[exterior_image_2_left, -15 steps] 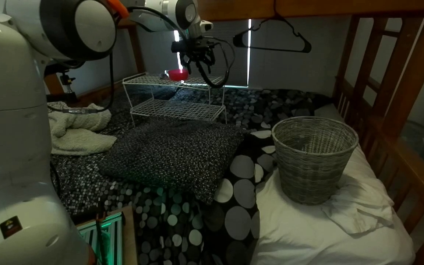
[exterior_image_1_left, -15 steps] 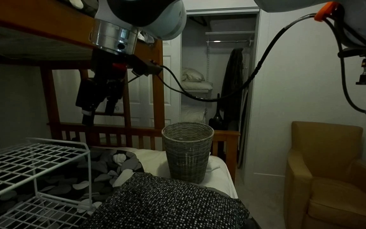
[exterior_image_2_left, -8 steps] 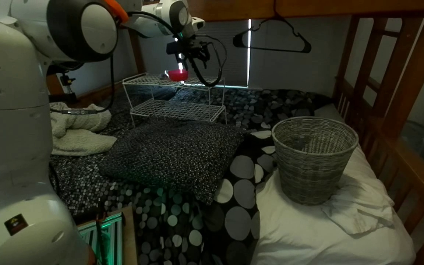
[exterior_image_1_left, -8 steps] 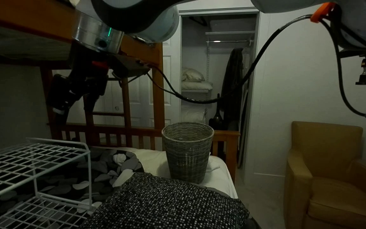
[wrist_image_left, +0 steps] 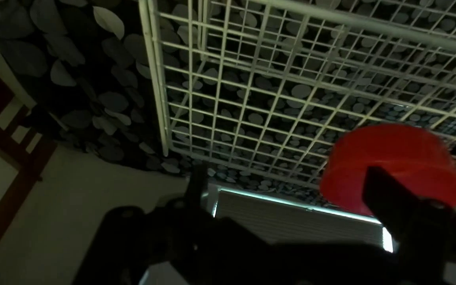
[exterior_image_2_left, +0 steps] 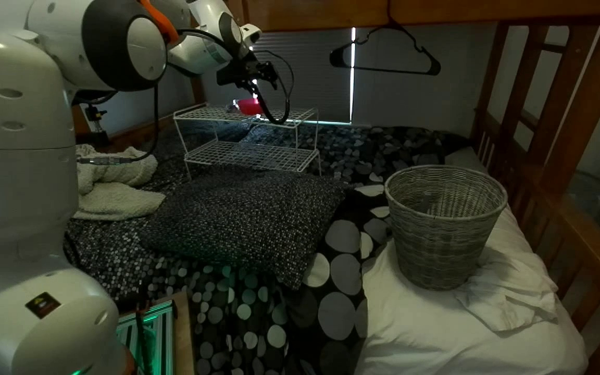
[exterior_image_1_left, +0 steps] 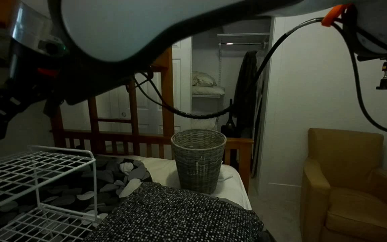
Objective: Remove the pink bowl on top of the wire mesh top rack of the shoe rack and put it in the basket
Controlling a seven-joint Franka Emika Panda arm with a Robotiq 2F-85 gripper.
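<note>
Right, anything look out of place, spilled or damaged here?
Yes: the wire-mesh shoe rack and wicker basket stand on the lower bunk, an unlikely place for either; a black clothes hanger dangles above. No spill or damage shows.

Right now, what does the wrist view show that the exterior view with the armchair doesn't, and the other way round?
Only the wrist view shows the pink bowl and the window blind.

Only that exterior view shows the wicker basket, the tan armchair and the closet.

Both show the black hand, the white wire shoe rack, the pebble-patterned bedding and the wooden bed frame.
</note>
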